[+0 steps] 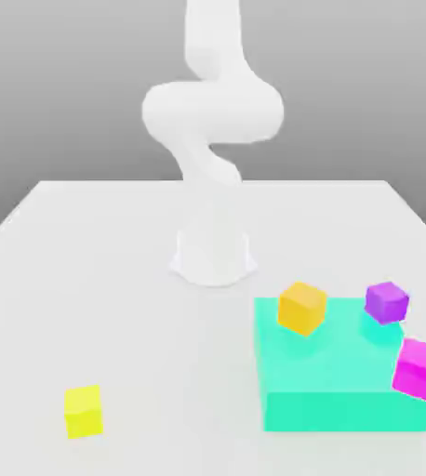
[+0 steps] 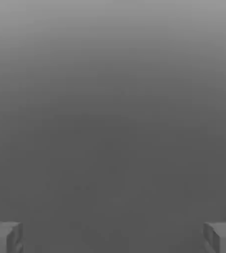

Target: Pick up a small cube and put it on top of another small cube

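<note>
The small cube (image 1: 84, 411), plain bright yellow, sits alone on the white table near the front, on the exterior view's left. My gripper (image 2: 113, 237) is open in the hand view. Its two grey fingertips (image 2: 4, 237) stand far apart, with nothing between them and plain grey background beyond. The white arm (image 1: 212, 121) rises from its base (image 1: 213, 256) at the middle of the table and bends upward, well away from the yellow cube.
A large turquoise block (image 1: 338, 372) lies at the front on the exterior view's right. On it sit an orange cube (image 1: 302, 308) and a purple cube (image 1: 386, 302). A magenta cube (image 1: 419, 368) is at its right edge.
</note>
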